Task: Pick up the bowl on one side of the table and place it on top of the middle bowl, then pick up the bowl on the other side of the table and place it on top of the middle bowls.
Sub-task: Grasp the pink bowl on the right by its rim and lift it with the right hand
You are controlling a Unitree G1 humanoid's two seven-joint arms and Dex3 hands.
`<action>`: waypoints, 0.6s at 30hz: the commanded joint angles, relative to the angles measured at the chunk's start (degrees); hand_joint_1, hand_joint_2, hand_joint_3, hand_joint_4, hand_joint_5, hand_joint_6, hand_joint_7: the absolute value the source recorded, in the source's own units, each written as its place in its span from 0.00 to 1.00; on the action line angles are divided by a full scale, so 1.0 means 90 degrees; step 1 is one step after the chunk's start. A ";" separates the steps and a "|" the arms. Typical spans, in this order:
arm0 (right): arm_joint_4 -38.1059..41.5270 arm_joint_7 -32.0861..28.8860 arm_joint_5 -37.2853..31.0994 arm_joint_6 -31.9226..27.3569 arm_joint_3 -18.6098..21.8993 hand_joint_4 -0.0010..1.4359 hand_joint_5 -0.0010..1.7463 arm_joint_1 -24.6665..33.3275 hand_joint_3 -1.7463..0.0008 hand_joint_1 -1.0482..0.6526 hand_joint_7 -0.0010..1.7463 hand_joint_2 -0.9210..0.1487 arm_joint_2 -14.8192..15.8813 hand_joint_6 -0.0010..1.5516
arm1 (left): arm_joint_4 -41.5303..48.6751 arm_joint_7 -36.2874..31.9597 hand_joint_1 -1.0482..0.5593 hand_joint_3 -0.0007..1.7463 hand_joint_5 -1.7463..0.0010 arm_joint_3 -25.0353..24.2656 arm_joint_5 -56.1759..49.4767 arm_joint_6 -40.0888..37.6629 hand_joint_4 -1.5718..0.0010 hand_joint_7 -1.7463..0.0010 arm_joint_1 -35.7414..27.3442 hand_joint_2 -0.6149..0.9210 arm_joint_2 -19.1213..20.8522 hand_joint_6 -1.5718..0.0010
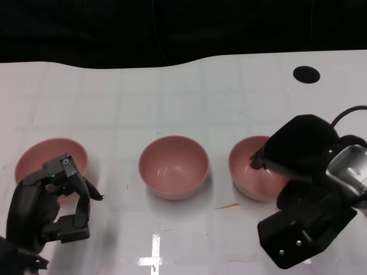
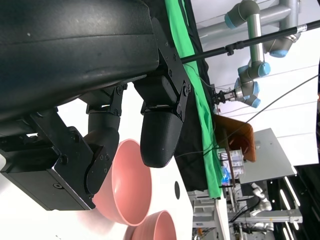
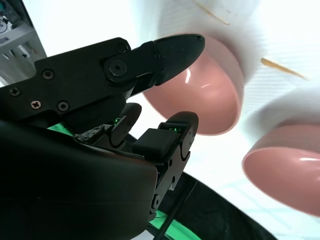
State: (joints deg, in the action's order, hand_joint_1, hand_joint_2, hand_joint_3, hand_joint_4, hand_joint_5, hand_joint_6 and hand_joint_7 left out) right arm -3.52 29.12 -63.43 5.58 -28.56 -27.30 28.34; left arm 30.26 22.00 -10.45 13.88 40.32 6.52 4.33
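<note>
Head view: the right hand (image 1: 298, 172), fingers spread over the right-edge bowl (image 1: 256, 168) without gripping it, could tip or shove it toward the middle bowl (image 1: 173, 166) if they close off-rim.

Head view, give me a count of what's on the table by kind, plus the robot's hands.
Pink bowls: 3, left, middle, right
Thin orange sliver: 1
Black hands: 2, left hand, right hand
Total: 6
</note>
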 commanded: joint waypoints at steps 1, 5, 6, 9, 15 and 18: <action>0.0204 -0.0162 -0.0167 -0.0023 -0.0121 0.52 0.07 -0.0172 0.96 0.00 0.02 0.00 -0.0114 0.46 | -0.0123 -0.0068 0.70 0.87 0.00 -0.0041 0.0025 -0.0066 0.37 0.00 -0.0058 0.71 0.0072 0.47; 0.0418 -0.0359 -0.0212 0.0028 -0.0198 0.52 0.07 -0.0245 0.95 0.00 0.01 0.00 -0.0246 0.44 | -0.0125 -0.0106 0.69 0.88 0.00 -0.0050 0.0000 -0.0029 0.38 0.00 -0.0043 0.71 0.0050 0.48; 0.0449 -0.0386 -0.0203 0.0033 -0.0205 0.51 0.07 -0.0254 0.95 0.00 0.00 0.00 -0.0264 0.44 | -0.0092 -0.0126 0.70 0.88 0.00 -0.0054 -0.0032 0.0037 0.37 0.00 -0.0026 0.70 0.0046 0.48; 0.0488 -0.0414 -0.0199 0.0031 -0.0218 0.51 0.07 -0.0267 0.96 0.00 0.00 0.00 -0.0283 0.43 | -0.0049 -0.0150 0.70 0.89 0.00 -0.0052 -0.0070 0.0122 0.36 0.00 -0.0009 0.70 0.0046 0.48; 0.0775 -0.0703 -0.0136 0.0089 -0.0240 0.51 0.08 -0.0330 0.97 0.00 0.00 0.00 -0.0408 0.43 | 0.0011 -0.0169 0.69 0.90 0.00 -0.0049 -0.0201 0.0209 0.37 0.00 0.0009 0.70 0.0111 0.48; 0.0927 -0.0902 -0.0106 0.0157 -0.0243 0.52 0.08 -0.0368 0.98 0.00 0.00 0.00 -0.0442 0.44 | 0.0042 -0.0144 0.69 0.91 0.00 -0.0062 -0.0183 0.0262 0.38 0.00 0.0014 0.70 0.0098 0.48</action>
State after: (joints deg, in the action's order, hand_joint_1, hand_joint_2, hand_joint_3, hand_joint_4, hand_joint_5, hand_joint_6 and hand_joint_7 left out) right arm 4.09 21.91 -65.21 6.63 -30.90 -29.23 24.37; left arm 30.13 21.10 -10.50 12.04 41.78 6.43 4.27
